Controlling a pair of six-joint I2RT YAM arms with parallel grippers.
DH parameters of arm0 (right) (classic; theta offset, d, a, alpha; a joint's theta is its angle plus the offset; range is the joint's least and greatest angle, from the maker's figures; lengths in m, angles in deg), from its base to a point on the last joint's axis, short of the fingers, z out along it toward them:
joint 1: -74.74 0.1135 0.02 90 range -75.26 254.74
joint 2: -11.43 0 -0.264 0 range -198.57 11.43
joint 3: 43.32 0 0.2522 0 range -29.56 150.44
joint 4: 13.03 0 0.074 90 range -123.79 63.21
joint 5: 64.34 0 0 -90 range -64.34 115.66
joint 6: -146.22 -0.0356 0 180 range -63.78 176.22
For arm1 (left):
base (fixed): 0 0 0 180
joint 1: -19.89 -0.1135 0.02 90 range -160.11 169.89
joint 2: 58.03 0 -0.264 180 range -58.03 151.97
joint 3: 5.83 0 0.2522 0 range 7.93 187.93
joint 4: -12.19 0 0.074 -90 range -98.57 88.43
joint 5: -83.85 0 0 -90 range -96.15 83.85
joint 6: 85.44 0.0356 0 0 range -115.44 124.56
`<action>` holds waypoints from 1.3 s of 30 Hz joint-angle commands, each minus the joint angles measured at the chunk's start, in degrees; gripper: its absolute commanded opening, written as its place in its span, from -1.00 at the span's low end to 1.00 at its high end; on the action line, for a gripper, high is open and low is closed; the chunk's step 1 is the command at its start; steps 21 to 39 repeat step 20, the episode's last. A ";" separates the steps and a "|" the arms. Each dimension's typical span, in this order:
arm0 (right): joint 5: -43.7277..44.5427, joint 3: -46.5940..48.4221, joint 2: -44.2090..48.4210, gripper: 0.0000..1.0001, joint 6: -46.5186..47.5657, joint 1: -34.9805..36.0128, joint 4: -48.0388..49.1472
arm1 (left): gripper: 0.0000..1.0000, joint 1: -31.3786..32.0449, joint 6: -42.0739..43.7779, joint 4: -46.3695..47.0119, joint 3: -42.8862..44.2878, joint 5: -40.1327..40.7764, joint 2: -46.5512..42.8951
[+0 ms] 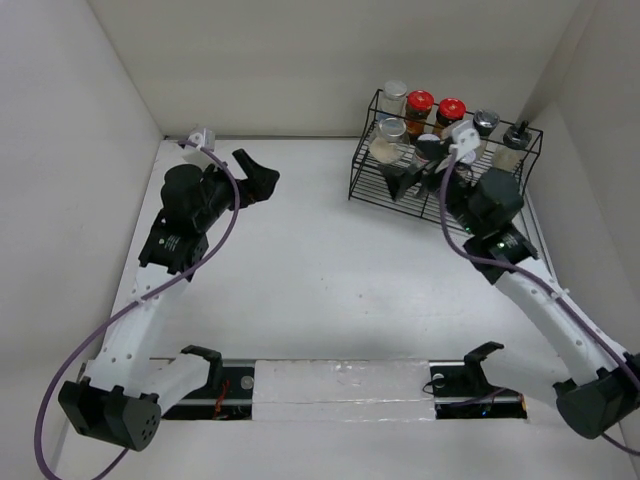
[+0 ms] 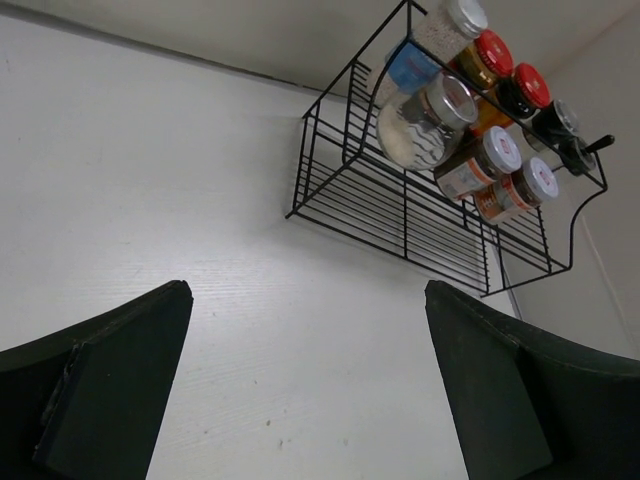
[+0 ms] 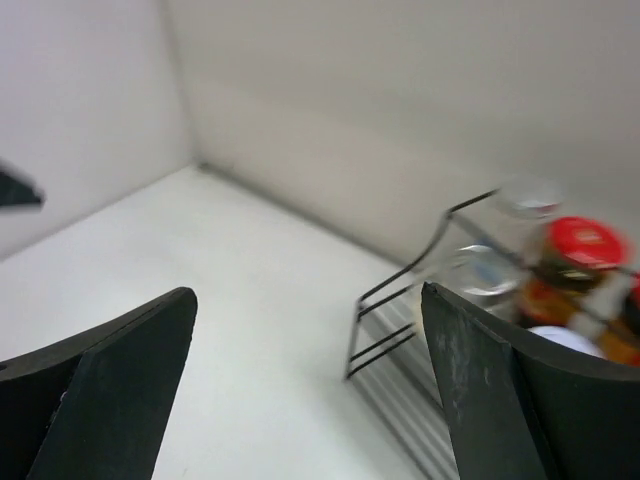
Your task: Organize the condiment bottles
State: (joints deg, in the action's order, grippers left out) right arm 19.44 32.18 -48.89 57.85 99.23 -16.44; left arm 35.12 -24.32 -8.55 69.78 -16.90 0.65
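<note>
The condiment bottles (image 1: 420,104) all stand in the black wire rack (image 1: 368,180) at the back right: two red-capped ones (image 1: 451,109) and several silver-lidded jars (image 1: 388,136). My right gripper (image 1: 418,182) hovers at the rack's front edge, open and empty. Its wrist view shows blurred jars, with a red-capped bottle (image 3: 580,250) to the right of the open gripper (image 3: 308,292). My left gripper (image 1: 258,172) is open and empty over the back left of the table. Its open fingers (image 2: 306,290) frame bare table, with the rack (image 2: 400,215) and bottles (image 2: 430,120) beyond.
White walls close in the table at the back and on both sides. The rack sits in the back right corner. A clear strip (image 1: 340,390) and two black brackets lie between the arm bases at the near edge.
</note>
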 commanded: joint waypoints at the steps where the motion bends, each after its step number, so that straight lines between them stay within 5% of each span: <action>1: -8.61 -4.42 -4.02 0.98 3.03 4.67 1.52 | 1.00 -0.28 0.93 4.25 -0.41 -2.26 -2.16; 9: -4.51 -16.11 -6.91 0.98 3.38 21.37 -0.59 | 1.00 -0.28 -0.20 6.36 -1.55 -2.26 -4.97; 13: -2.23 -19.98 -9.99 0.98 0.93 23.93 1.16 | 1.00 -0.28 -1.70 8.11 -3.74 -4.81 -6.20; 18: 1.64 -18.59 -11.05 0.98 0.39 26.04 1.16 | 1.00 -0.28 -2.23 14.00 -8.93 -8.85 -9.36; 39: 2.17 -16.93 -10.53 0.98 0.39 26.57 1.16 | 1.00 -0.28 -2.93 14.01 -9.46 -8.25 -11.20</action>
